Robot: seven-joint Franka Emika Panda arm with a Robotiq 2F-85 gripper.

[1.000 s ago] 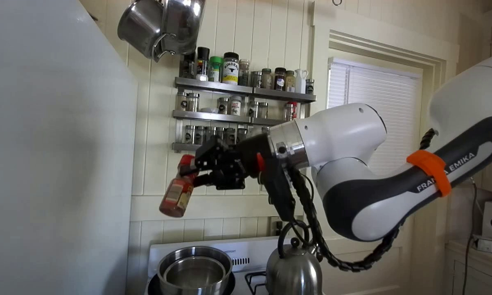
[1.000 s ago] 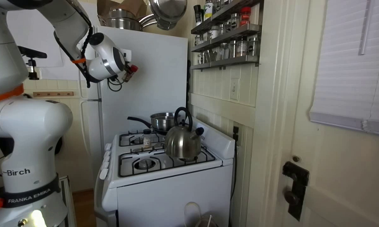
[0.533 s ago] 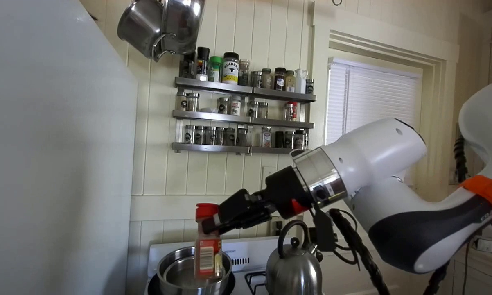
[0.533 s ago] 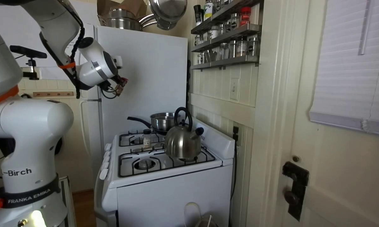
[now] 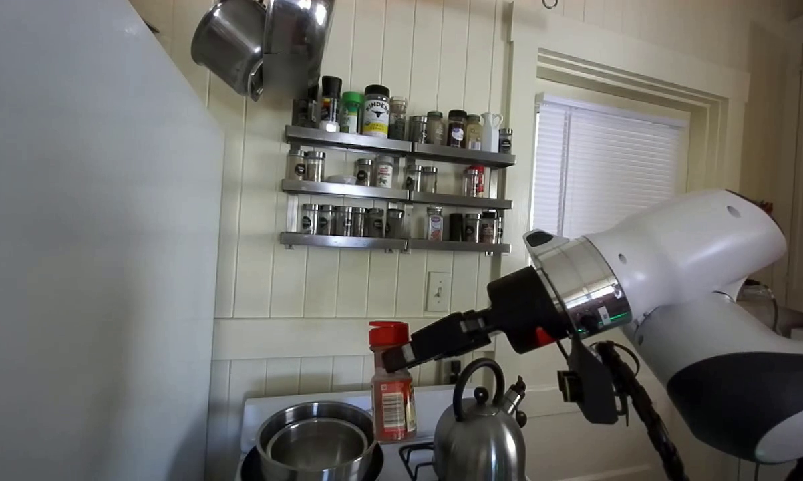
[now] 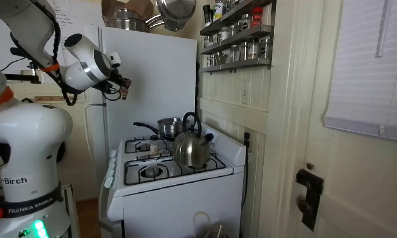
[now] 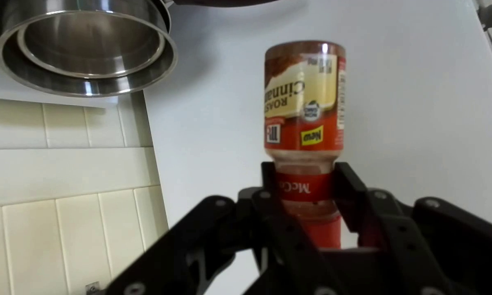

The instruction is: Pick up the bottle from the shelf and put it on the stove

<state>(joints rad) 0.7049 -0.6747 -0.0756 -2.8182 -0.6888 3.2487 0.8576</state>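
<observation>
The wrist (image 5: 583, 284) slants downward, its fingers (image 7: 351, 196) clamped.

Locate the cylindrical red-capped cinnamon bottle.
The bottle is right of centre in the wrist view, in the black gripper; in an exterior view it appears between the silver metal pot, left, and the silver metal kettle, right.

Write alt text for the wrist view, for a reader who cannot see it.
The tool grips a red-capped spice bottle by its neck, the bottle appearing upside down in the picture. Behind it is a white refrigerator; at upper left are nested steel pans, at lower left a cream panelled wall.
</observation>
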